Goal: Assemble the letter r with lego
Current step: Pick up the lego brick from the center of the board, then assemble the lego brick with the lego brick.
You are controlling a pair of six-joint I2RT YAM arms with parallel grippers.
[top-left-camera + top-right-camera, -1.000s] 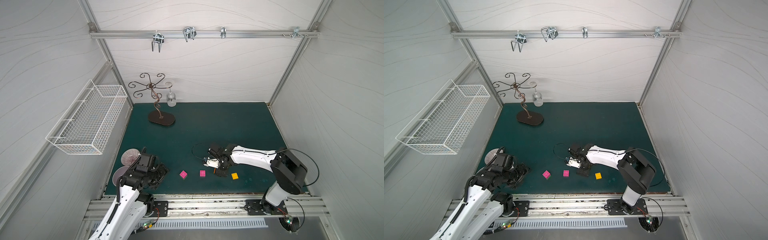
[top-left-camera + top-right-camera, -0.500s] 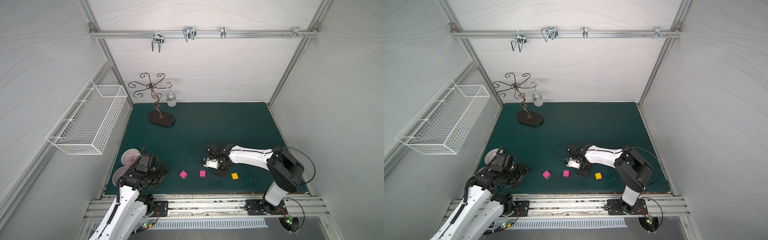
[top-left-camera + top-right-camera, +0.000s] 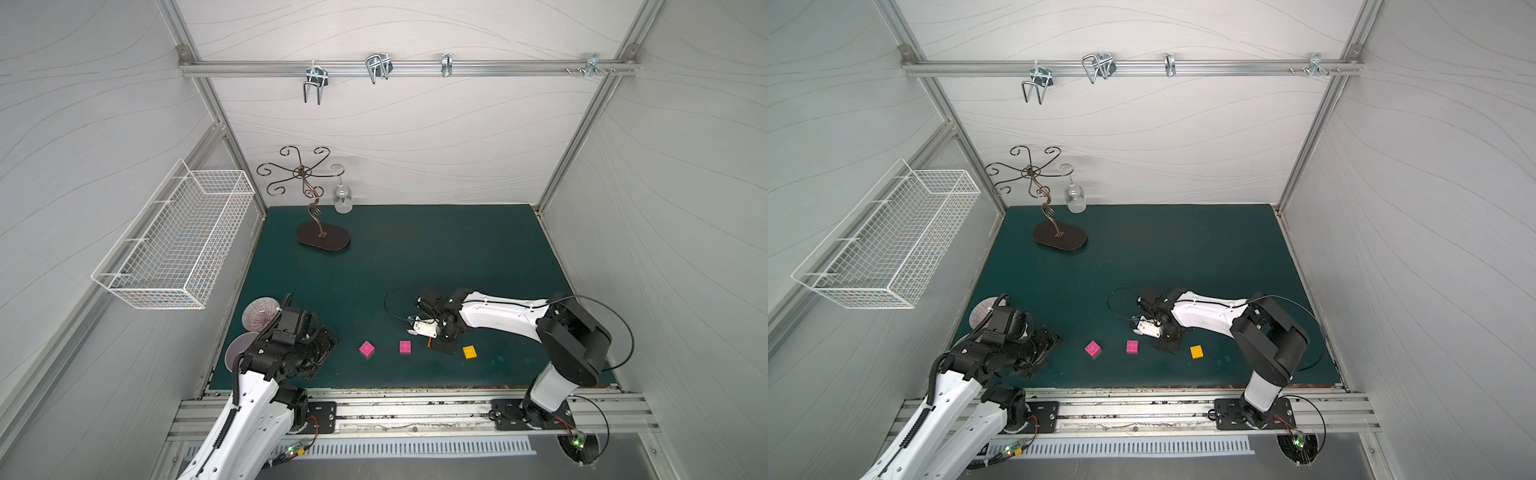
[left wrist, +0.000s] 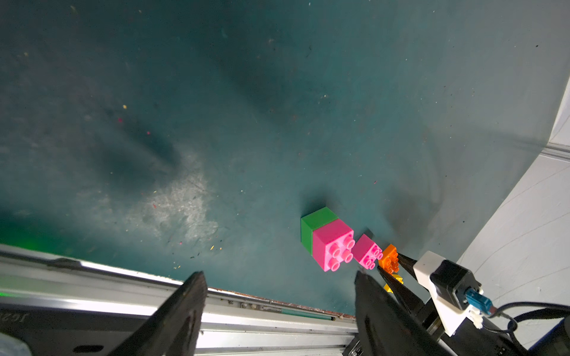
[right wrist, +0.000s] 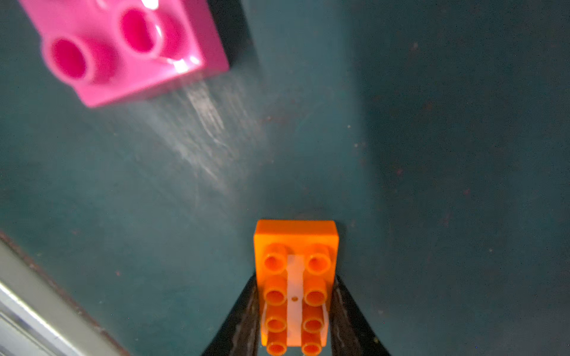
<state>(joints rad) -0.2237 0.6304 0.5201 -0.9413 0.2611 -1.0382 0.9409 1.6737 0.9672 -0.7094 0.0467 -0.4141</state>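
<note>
Right jaws clamped across the long sides of the orange brick (image 5: 295,234), low on the near tabletop (image 3: 415,257) between magenta brick (image 3: 405,346) and yellow brick (image 3: 470,351). Left jaws apart, empty. I judge it light, rigid and slick; grip the flat sides.

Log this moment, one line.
left gripper: open, empty | right gripper: shut on orange brick | magenta-green stack, magenta brick, yellow brick: loose
</note>
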